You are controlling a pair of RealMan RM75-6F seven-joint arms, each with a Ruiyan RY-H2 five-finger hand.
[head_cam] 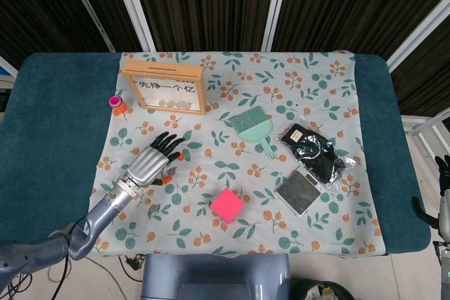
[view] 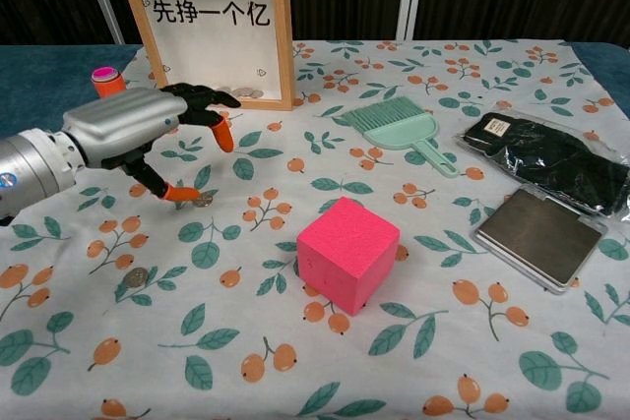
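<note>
Left hand (view: 148, 130) is hovering low over the flowery cloth (view: 295, 371) on the near-left part of the worktop (head_cam: 56, 138). Fingers are spread and a bit curled, nothing in it. Its orange thumb tip sits just beside a small coin (view: 202, 200) lying flat on the cloth, though I can't tell if it's actually touching. So I'd call this the reach-in stage, lining up on that coin.

A flat coin on fabric is fiddly. I'd say the next move needs the hand lowered a touch and a fine thumb-and-finger pinch on the coin's edge, without bunching the cloth.

A second coin (view: 135, 276) lies nearer, well apart from the hand. Farther back stands the wooden frame box (view: 212, 27), with a little orange cylinder (view: 106, 81) to its left. The pink cube (view: 346, 253) sits to the right. The green brush (view: 399, 127), black pouch (view: 551, 159) and grey case (view: 539, 235) are further right still. Nothing really blocks the coin.

The right hand (head_cam: 444, 173) only peeks in at the far right edge of the head view, so I can't tell how it's set.
</note>
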